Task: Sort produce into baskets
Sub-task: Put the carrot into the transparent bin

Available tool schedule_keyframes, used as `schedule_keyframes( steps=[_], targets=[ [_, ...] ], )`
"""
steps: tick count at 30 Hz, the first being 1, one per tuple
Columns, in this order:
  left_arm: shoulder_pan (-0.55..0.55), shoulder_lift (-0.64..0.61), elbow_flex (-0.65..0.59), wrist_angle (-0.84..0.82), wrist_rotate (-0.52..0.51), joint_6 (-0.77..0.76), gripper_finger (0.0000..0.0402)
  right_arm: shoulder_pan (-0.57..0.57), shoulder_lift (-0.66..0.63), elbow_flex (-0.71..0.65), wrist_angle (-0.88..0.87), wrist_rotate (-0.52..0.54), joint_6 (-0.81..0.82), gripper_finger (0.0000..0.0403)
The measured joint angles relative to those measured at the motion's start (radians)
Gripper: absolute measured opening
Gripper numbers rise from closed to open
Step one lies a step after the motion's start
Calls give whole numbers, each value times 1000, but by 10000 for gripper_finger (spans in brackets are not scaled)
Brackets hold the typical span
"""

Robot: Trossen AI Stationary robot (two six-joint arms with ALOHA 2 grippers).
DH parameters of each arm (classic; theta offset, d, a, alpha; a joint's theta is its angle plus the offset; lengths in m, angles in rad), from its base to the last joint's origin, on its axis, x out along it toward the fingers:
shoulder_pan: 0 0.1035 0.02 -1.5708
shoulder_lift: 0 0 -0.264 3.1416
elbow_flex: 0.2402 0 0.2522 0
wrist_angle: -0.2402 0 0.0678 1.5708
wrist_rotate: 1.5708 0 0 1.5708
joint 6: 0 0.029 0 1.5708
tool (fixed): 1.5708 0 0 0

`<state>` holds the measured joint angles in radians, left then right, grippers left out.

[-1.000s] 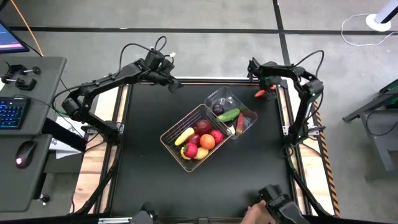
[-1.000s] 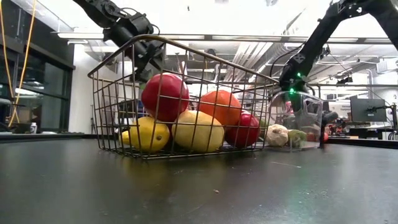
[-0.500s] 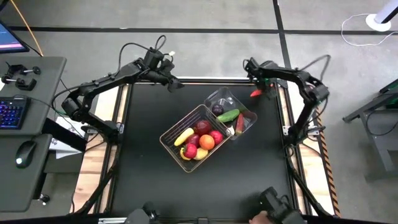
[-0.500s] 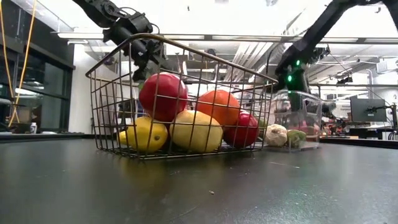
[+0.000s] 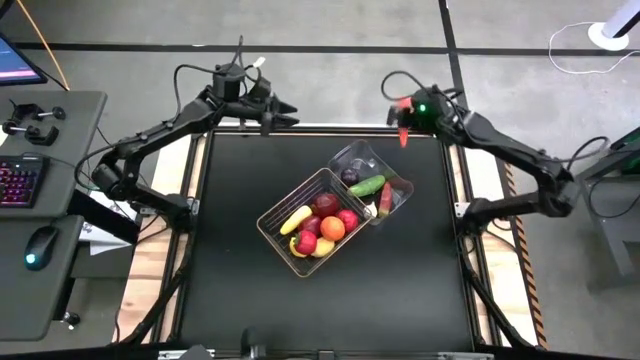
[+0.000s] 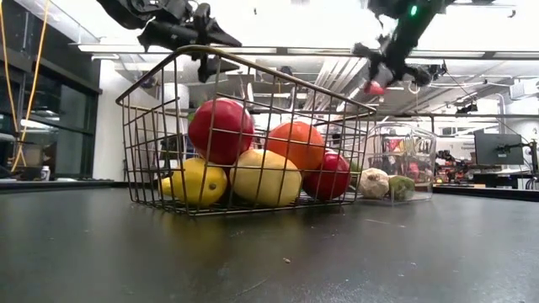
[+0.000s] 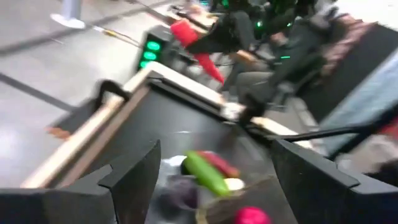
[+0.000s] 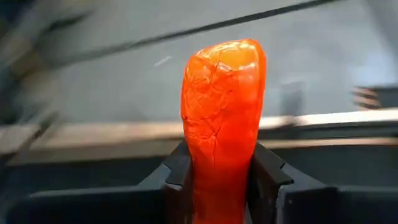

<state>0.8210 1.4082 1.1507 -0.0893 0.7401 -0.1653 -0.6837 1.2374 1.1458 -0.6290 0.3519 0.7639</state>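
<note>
Right gripper [image 5: 403, 128] at upper centre-right of the high view, clamped on an orange-red carrot [image 8: 222, 118]. Left gripper [image 5: 283, 113] at upper centre-left, jaws apart, empty. Best carried level over the clear plastic tub [image 5: 372, 176] beside the wire basket [image 5: 311, 222], then lowered before release. Carrot's cracked skin visible only from the right wrist.

A lab: exposed ceiling ducts [image 6: 337, 71], keyboard desk [image 5: 40, 150].

Both arms raised at the table's far edge.
Left gripper [image 5: 287, 113] is hanging with fingers spread wide, holding nothing; right gripper [image 5: 403, 130] is clamping its fingers [image 8: 268, 176] on a carrot [image 8: 221, 118], arm stretched out.
</note>
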Motion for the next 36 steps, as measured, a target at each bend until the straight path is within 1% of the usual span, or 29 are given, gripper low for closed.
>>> schedule_keyframes(
  steps=[3,6,10,12,14,16,18,20,22,25,27,28,29,32,36],
  targets=[
    [-20,0,0,14,81,-72,294,100,-34,0,5,-113,-87,80],
    [-62,0,0,14,126,-120,294,195,-26,1,-10,-173,-111,80],
    [-149,-11,0,27,126,-183,294,306,26,1,-21,-182,-161,80],
    [-214,-30,0,36,87,-211,294,339,48,1,-19,-185,-217,80],
    [-293,-54,0,43,6,-221,294,354,66,1,-24,-186,-269,80],
    [-380,-79,0,42,-102,-225,289,359,84,1,-29,-213,-314,86],
    [-474,-108,0,35,-243,-226,277,358,101,1,-47,-238,-357,89],
    [-572,-141,0,19,-405,-228,251,359,114,1,-65,-248,-391,86],
    [-669,-178,-1,-7,-573,-235,212,358,126,1,-67,-248,-424,81],
    [-812,-241,-25,-24,-807,-250,123,358,127,1,-69,-230,-438,82],
    [-891,-286,-56,-37,-939,-257,52,358,126,1,-85,-224,-452,95],
    [-926,-311,-77,-36,-1004,-269,27,358,126,1,-103,-225,-445,105],
    [-956,-337,-99,-39,-1062,-285,15,360,126,1,-124,-225,-420,117],
    [-1017,-417,-161,-42,-1180,-319,15,375,126,1,-162,-224,-380,158],
    [-1047,-529,-216,-39,-1249,-303,3,397,126,1,-160,-199,-351,215]
  ],
)
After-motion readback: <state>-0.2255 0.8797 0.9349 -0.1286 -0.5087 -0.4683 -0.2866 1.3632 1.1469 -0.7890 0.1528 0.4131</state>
